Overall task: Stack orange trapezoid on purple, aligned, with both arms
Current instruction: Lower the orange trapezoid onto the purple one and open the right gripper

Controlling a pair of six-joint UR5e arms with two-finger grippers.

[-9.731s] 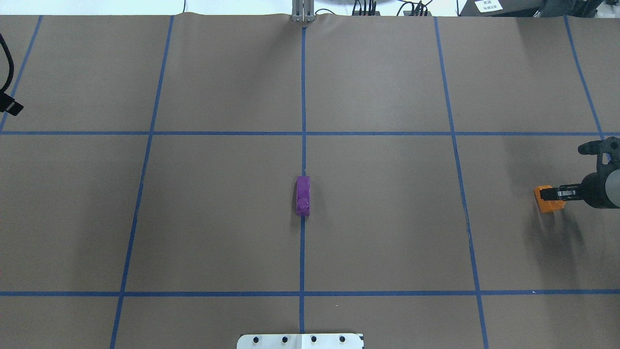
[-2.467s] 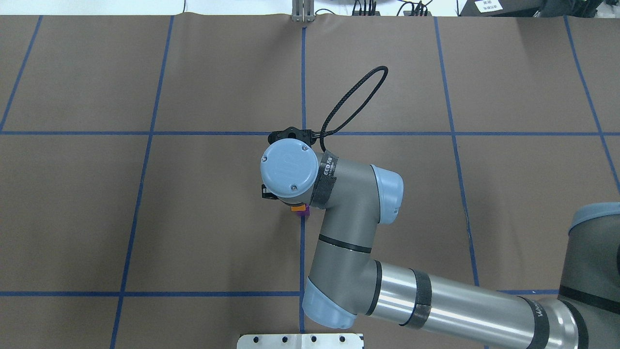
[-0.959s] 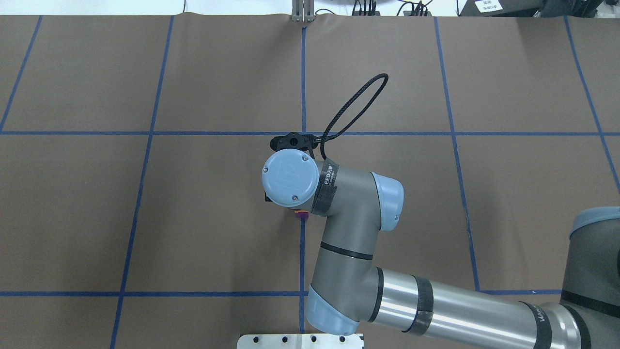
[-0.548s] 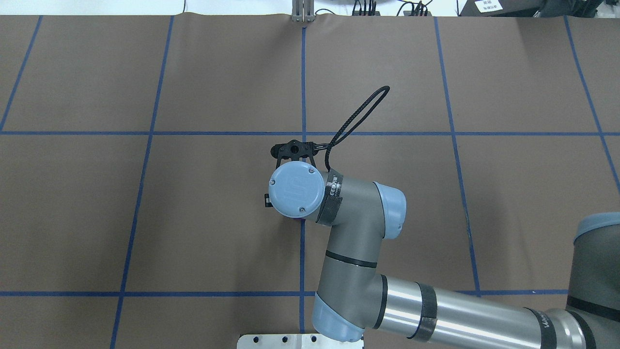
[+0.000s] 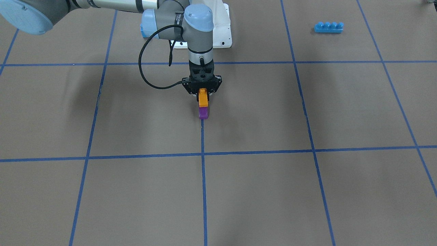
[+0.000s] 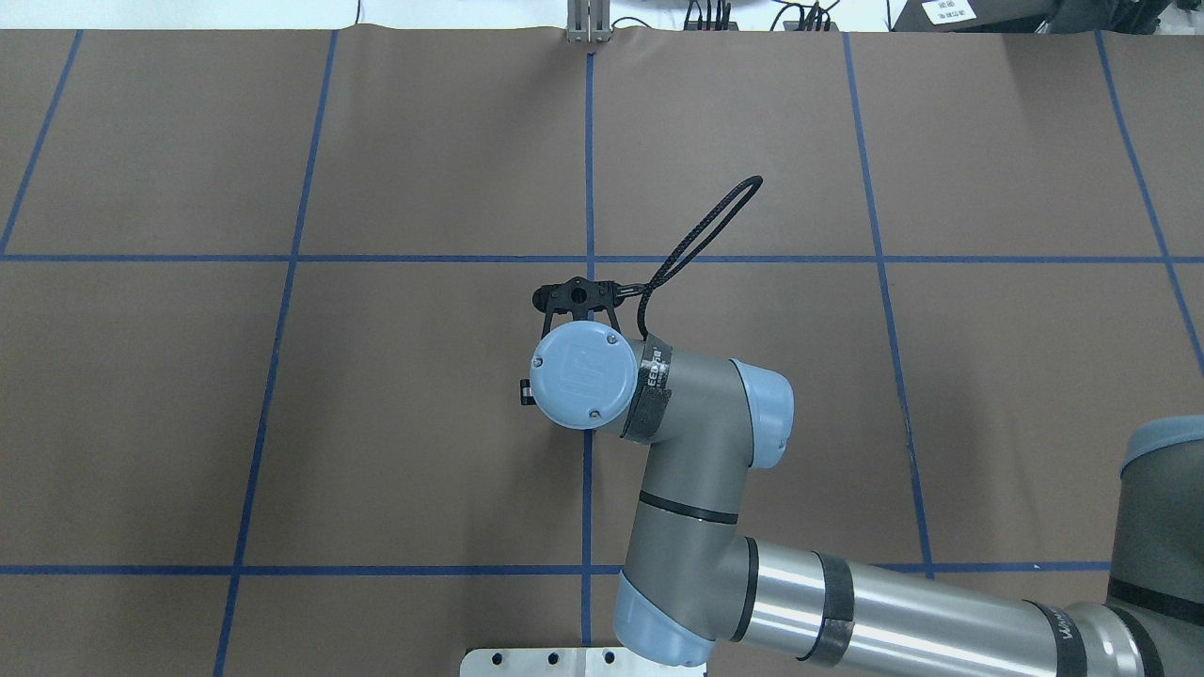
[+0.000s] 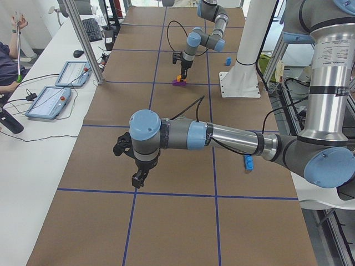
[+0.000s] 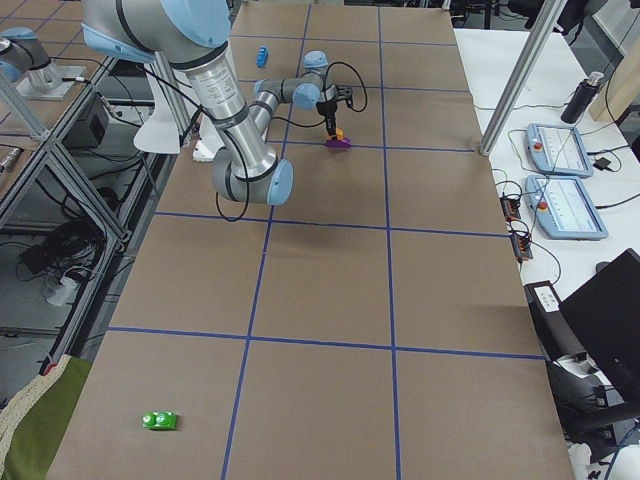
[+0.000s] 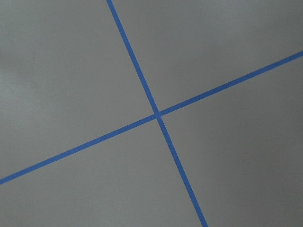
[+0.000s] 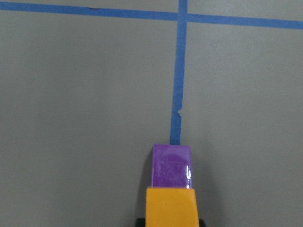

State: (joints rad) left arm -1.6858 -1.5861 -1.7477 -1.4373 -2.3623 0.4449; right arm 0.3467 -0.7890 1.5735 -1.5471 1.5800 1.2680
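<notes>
Carried in from the table's (image 5: 307, 191) right edge, the orange trapezoid (image 5: 203, 98) is now at the centre, held directly over the purple (image 5: 203, 113) by the right gripper (image 5: 203, 93), whose jaws are closed on its sides; the two blocks look in line and touching — whether the stud has seated I cannot tell. Left gripper (image 7: 137, 178) hangs well apart, seen only from the side, so open or closed I cannot tell; pressing home and letting go seem to remain — and the left arm's share.
</notes>
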